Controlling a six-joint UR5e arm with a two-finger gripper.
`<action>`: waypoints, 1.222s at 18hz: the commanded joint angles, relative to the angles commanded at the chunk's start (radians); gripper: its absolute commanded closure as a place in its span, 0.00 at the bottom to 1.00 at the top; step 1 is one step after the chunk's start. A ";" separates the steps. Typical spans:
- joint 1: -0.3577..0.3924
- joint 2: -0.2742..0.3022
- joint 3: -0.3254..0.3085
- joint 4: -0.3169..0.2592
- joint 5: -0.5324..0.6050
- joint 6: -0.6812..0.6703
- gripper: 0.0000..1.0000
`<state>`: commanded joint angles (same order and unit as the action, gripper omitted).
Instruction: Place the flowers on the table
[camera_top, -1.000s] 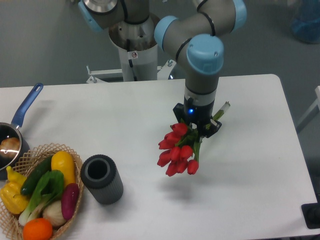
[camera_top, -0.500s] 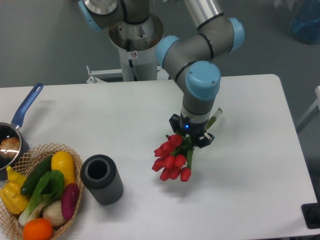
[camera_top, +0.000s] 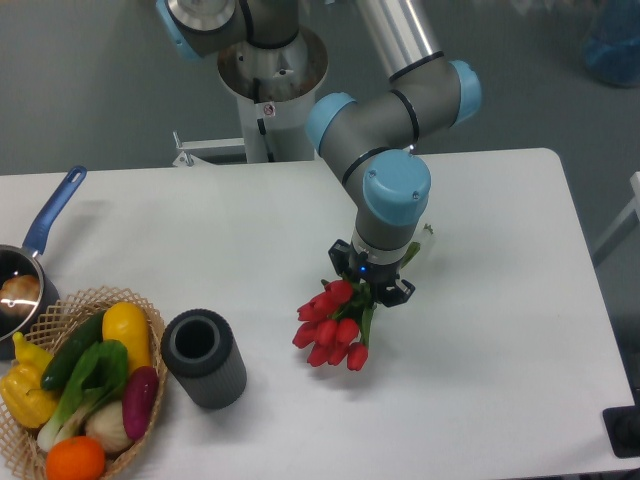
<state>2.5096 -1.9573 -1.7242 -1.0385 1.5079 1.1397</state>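
Note:
The flowers (camera_top: 328, 328), a bunch of red tulip buds with green stems, hang head-down and to the left from my gripper (camera_top: 371, 283), which is shut on their stems. The buds are low over the white table (camera_top: 480, 380), near its middle; a faint shadow lies just under them. I cannot tell whether the buds touch the tabletop. The stem ends stick out behind the gripper to the upper right. The fingers can be seen on both sides of the wrist.
A grey cylinder (camera_top: 204, 358) stands left of the flowers. A wicker basket (camera_top: 80, 301) of vegetables is at the front left corner. A blue-handled pot (camera_top: 25, 268) sits at the left edge. The arm's base (camera_top: 270, 90) stands behind the table.
My gripper has moved left and down with the flowers. The buds have come closer to the tabletop and their shadow has drawn in under them.

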 joint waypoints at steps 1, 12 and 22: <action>-0.002 -0.003 0.000 0.000 0.000 0.000 0.56; -0.005 -0.023 0.000 0.011 0.005 0.000 0.51; -0.002 -0.008 0.044 0.018 0.000 0.011 0.00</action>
<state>2.5080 -1.9651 -1.6797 -1.0201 1.5079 1.1505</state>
